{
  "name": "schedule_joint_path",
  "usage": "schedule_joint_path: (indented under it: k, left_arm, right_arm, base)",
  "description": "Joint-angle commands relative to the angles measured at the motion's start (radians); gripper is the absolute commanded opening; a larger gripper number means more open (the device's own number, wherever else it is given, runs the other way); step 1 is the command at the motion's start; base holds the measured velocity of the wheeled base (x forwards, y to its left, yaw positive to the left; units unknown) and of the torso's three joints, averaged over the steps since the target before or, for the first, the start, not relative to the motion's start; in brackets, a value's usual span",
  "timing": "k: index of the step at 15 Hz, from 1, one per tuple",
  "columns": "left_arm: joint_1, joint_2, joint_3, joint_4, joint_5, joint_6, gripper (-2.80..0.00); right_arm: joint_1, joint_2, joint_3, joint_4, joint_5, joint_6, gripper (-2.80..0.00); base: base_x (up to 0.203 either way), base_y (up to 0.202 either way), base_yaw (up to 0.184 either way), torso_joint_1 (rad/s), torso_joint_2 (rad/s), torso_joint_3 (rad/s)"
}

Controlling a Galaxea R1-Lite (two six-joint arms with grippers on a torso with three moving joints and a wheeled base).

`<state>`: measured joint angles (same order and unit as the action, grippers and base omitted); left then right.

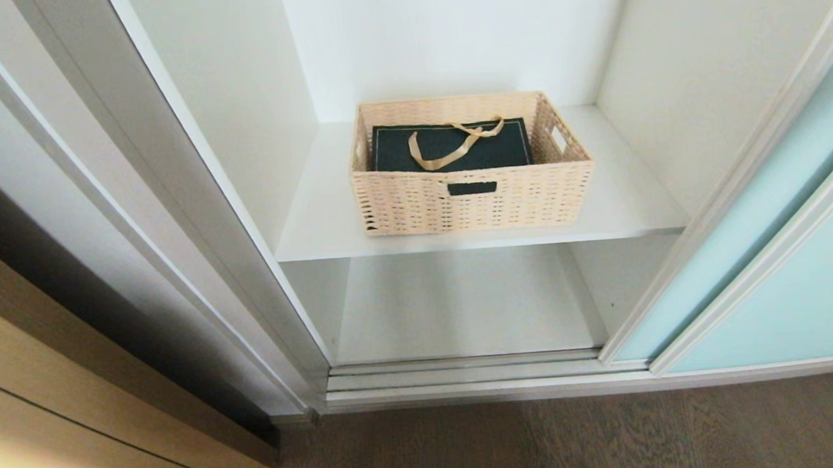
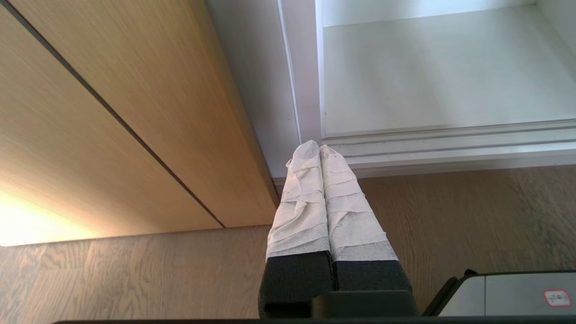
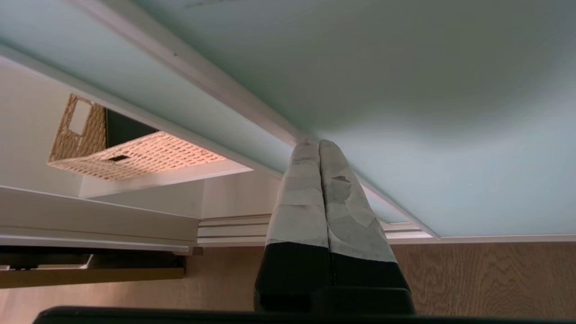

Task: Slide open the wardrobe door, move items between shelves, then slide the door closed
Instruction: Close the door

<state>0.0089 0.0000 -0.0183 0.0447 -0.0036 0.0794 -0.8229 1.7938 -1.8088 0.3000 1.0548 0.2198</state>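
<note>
Wicker basket [image 1: 471, 188] holds the green bag [image 1: 451, 146] on the shelf [image 1: 316, 218]; right claw [image 3: 318, 146], pressed together, near the sliding door [image 3: 450, 180]; left claw [image 2: 318, 148] also pressed together.

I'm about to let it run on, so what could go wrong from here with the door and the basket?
1. The right tool is shut, its tips at the frame of the sliding door. A push there could slip off the smooth glass.
2. The green bag lies loose in the basket on the upper shelf. A one-sided lift could tip it out.
3. The door partly covers the right of the opening, so the basket may catch its edge.
</note>
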Motion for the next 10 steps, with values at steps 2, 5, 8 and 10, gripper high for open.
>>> schedule_joint_path:
  k: [2,5,8,10]
  left_arm:
    - [0.0,0.002,0.0,0.0,-0.001,0.0,-2.8]
    - [0.0,0.002,0.0,0.0,-0.001,0.0,-2.8]
    - [0.0,0.002,0.0,0.0,0.0,0.0,-2.8]
    - [0.0,0.002,0.0,0.0,-0.001,0.0,-2.8]
  right_arm:
    - [0.021,0.003,-0.009,0.0,-0.021,0.001,-2.8]
    - [0.053,0.022,-0.04,-0.001,-0.065,0.008,-2.8]
    - [0.087,0.016,-0.048,0.003,-0.082,0.009,-2.8]
    - [0.109,-0.004,-0.025,0.005,-0.083,0.009,-2.8]
  base:
    - [0.0,0.0,0.0,0.0,0.0,0.0]
    - [0.0,0.0,0.0,0.0,0.0,0.0]
    - [0.0,0.0,0.0,0.0,0.0,0.0]
    - [0.0,0.0,0.0,0.0,0.0,0.0]
